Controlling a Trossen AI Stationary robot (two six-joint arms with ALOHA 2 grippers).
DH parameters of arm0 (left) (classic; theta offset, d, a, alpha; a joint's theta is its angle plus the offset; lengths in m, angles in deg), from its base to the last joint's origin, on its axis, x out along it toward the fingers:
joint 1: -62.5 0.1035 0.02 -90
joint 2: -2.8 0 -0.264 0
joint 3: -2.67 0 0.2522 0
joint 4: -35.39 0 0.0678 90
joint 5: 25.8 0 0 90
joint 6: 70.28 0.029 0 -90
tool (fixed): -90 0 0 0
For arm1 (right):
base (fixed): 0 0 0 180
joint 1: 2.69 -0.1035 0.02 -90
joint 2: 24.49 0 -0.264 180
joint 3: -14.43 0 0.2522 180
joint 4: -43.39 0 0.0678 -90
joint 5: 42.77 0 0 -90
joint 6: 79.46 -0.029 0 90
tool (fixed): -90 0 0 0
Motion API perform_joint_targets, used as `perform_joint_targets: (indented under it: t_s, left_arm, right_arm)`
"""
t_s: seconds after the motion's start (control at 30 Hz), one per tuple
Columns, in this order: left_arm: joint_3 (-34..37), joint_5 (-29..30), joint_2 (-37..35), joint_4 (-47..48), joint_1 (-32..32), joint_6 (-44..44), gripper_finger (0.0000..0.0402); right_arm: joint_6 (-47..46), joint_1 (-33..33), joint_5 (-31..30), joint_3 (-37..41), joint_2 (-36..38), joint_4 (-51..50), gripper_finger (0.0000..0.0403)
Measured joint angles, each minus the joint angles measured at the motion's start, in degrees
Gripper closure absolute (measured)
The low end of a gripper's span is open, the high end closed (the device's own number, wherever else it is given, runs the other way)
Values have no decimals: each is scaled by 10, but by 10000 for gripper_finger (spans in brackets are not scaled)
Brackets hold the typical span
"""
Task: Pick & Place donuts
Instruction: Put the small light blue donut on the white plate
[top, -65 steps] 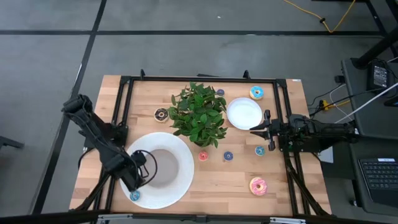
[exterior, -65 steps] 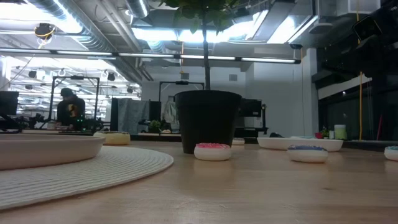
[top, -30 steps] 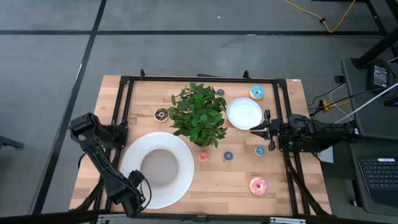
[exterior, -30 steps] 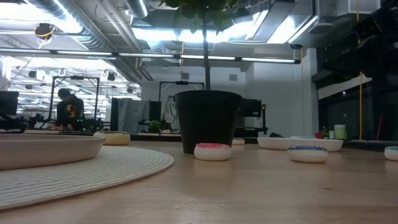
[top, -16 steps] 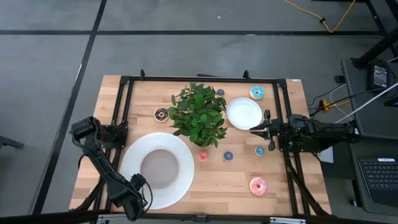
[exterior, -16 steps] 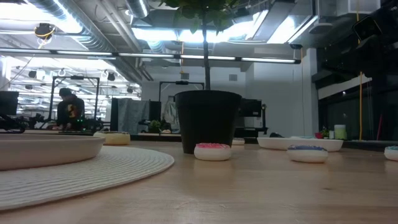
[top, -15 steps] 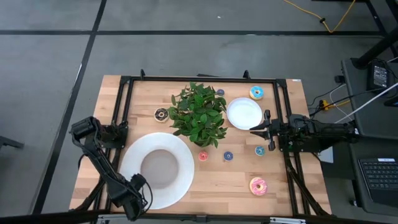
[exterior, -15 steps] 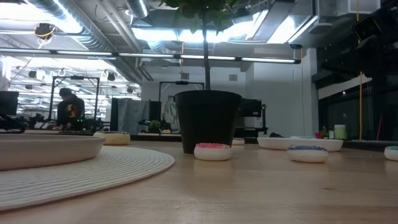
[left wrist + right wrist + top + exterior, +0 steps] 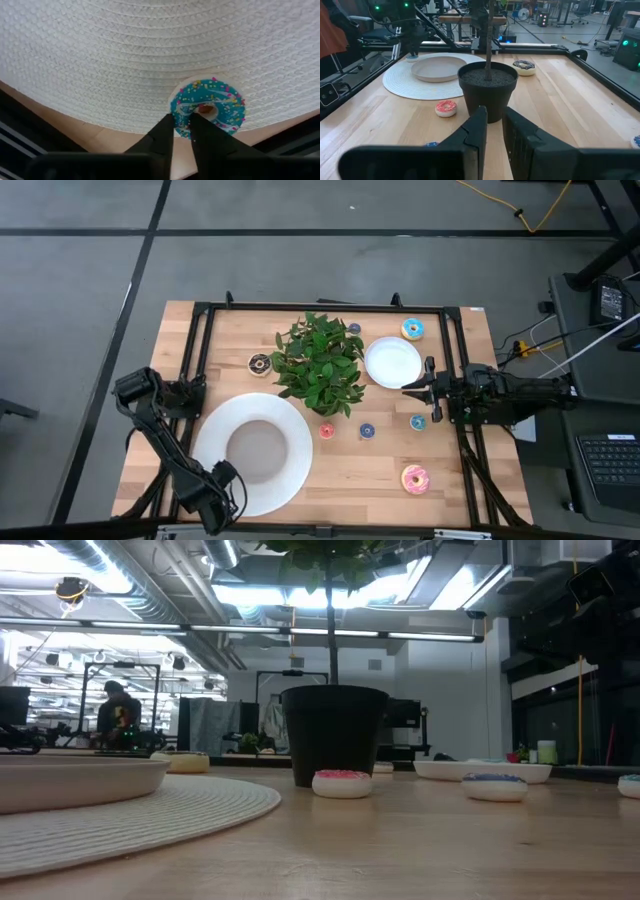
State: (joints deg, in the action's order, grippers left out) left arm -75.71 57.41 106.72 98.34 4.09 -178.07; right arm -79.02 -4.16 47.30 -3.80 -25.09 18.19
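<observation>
Below, left gripper (image 9: 181,121) fingers seemingly pinch a teal donut (image 9: 209,106) on the woven mat (image 9: 150,55); right fingers nearly together.

Desk (image 9: 350,470): pale wood planks, visible grain, soft satin sheen in the low view. Frame rails (image 9: 200,350) on it: black, matt, look like metal.

Round mat (image 9: 150,55): white, woven in concentric ribbed rows, rough, matt. Plate (image 9: 442,68) on it: cream, smooth, dull finish.

Teal donut (image 9: 208,107): smooth frosting, slight gloss, speckled with coloured sprinkles. Left end effector (image 9: 181,125) fingers: dark, matt, plastic-looking.

Plant pot (image 9: 487,90): black, smooth, matt plastic; soil inside coarse, granular. Small white plate (image 9: 392,362): smooth, glossy.
</observation>
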Motion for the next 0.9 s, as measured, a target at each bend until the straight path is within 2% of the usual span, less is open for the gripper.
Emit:
perform_joint_targets:
  t_s: [0.23,0.53,0.9]
  left_arm:
    - [0,0,0,1,0,1,397]
    - [0,-8,-3,3,9,15,394]
    - [0,2,-58,35,36,67,399]
  right_arm:
    - [0,0,0,0,0,0,340]
    - [0,0,0,0,0,0,340]
    - [0,0,0,0,0,0,340]
